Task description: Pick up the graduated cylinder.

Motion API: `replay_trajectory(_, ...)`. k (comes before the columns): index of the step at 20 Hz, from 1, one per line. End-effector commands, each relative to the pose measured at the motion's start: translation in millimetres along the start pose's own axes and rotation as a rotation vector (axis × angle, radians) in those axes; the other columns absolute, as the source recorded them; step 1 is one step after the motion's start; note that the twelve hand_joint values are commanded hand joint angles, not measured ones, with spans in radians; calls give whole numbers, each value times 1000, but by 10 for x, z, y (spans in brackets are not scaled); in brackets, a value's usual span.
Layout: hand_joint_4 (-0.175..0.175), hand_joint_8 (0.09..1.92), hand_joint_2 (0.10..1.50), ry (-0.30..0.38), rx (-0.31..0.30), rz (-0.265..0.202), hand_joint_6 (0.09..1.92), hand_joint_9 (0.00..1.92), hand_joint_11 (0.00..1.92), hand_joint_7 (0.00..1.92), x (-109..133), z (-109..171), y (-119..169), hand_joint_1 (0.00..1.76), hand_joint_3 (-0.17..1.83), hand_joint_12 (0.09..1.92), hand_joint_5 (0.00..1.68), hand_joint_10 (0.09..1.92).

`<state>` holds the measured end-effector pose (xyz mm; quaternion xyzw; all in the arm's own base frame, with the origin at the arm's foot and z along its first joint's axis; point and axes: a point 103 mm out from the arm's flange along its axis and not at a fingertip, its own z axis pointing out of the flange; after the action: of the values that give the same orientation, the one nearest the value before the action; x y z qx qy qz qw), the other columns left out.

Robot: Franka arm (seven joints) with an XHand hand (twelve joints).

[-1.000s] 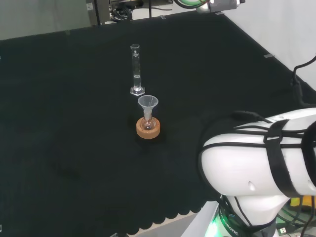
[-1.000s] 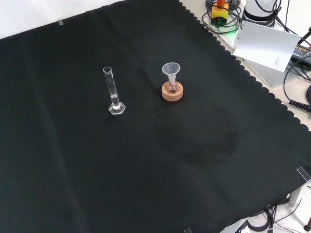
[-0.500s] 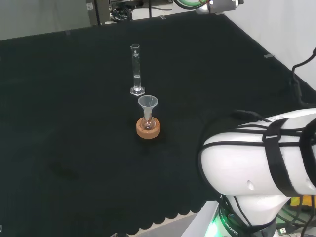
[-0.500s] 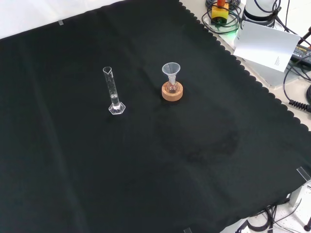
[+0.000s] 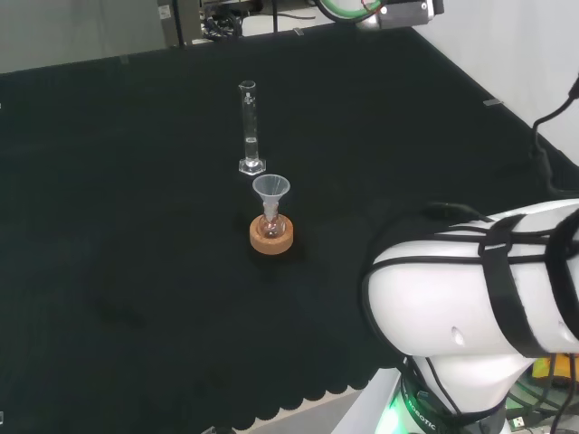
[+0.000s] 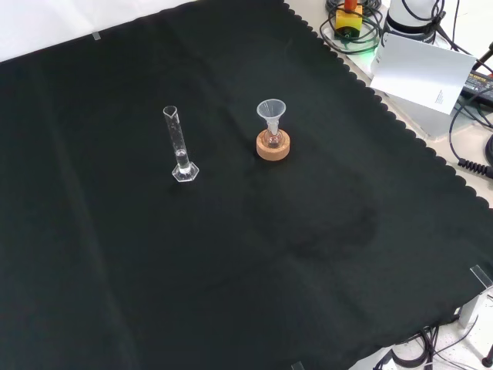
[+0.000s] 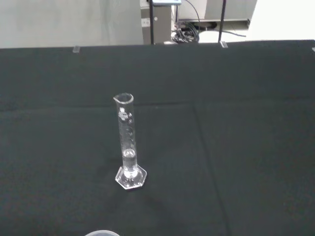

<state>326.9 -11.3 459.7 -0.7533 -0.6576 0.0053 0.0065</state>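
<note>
- The bench is covered by a black cloth (image 6: 231, 254) whose scalloped edge shows along the right side of the front view and the bottom of the head view.
- A clear graduated cylinder (image 6: 179, 145) stands upright on the cloth on its own hexagonal foot.
- A cork ring stand (image 6: 273, 146) rests on the cloth to the cylinder's right in the front view, near it but apart.
- In the head view the cork ring stand (image 5: 270, 234) sits nearer the camera than the graduated cylinder (image 5: 249, 128).
</note>
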Motion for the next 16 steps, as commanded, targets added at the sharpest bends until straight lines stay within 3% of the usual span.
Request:
replay_trajectory(1, -22, 436, 1369, 12, 33, 40, 87, 389, 102, 0, -156, 430, 350, 105, 4, 1362, 220, 87)
replay_trajectory(4, -25, 453, 1362, 13, 17, 33, 87, 372, 104, 0, -209, 570, 541, 123, 0, 1362, 226, 126)
replay_trajectory(9, -34, 531, 1332, 29, 18, 7, 87, 215, 126, 1, -333, 857, 878, 202, -17, 1364, 247, 568)
replay_trajectory(16, -42, 567, 1302, 91, 58, -2, 87, 226, 155, 38, -509, 1380, 1225, 280, -34, 1365, 259, 658)
